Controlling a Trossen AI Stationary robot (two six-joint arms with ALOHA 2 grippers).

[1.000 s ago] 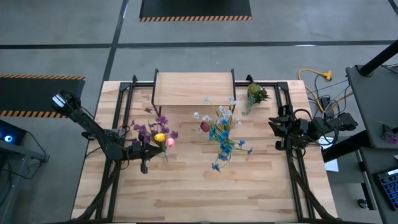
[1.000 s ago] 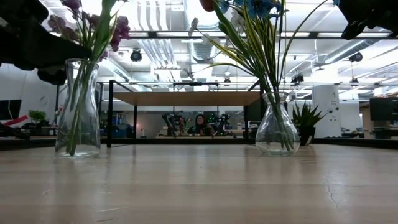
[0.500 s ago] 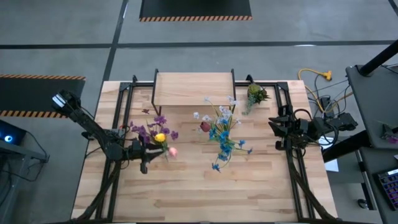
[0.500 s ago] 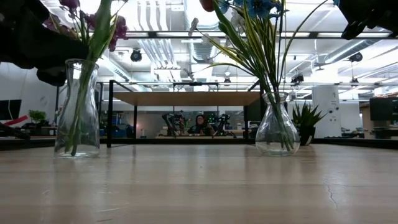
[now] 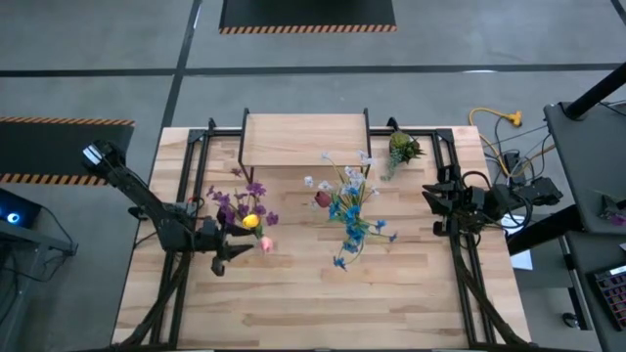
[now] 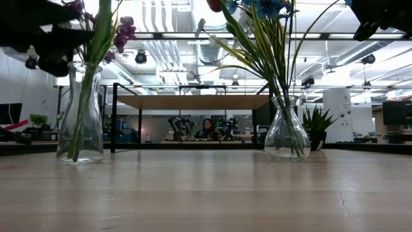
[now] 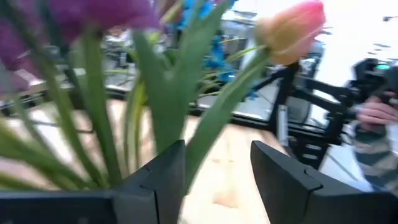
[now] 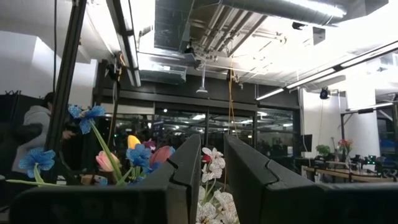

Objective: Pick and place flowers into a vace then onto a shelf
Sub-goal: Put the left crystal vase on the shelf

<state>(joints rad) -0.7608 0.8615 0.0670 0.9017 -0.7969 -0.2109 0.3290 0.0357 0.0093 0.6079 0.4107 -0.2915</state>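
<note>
A clear vase (image 6: 80, 113) stands on the table's left part with purple, yellow and pink flowers (image 5: 240, 208) in it. My left gripper (image 7: 217, 168) is open at bloom height beside it, and the pink flower's stem (image 7: 214, 124) runs up between its fingers to the bloom (image 7: 289, 28). A second, rounder vase (image 6: 286, 129) at mid-table holds blue and white flowers (image 5: 350, 217). The shelf (image 5: 305, 140) stands at the far edge with nothing on it. My right gripper (image 5: 430, 210) waits at the right, slightly open on nothing. My left gripper stands open around the pink flower's stem (image 7: 200, 152), below the bloom, coming level from the table's left. The stem leans close to one finger (image 7: 168, 177); whether it touches that finger I cannot tell.
A small yellow-green tuft (image 5: 401, 149) sits at the far right, beside the shelf. Black frame rails (image 5: 191, 196) run along both table sides. Bare wood lies in front of both vases. A person (image 6: 207, 127) sits in the room behind.
My left gripper has opened and let go of the pink flower, drawing back a little toward the table's left edge and up. The pink bloom has swung toward the near edge and now leans out of the left vase.
</note>
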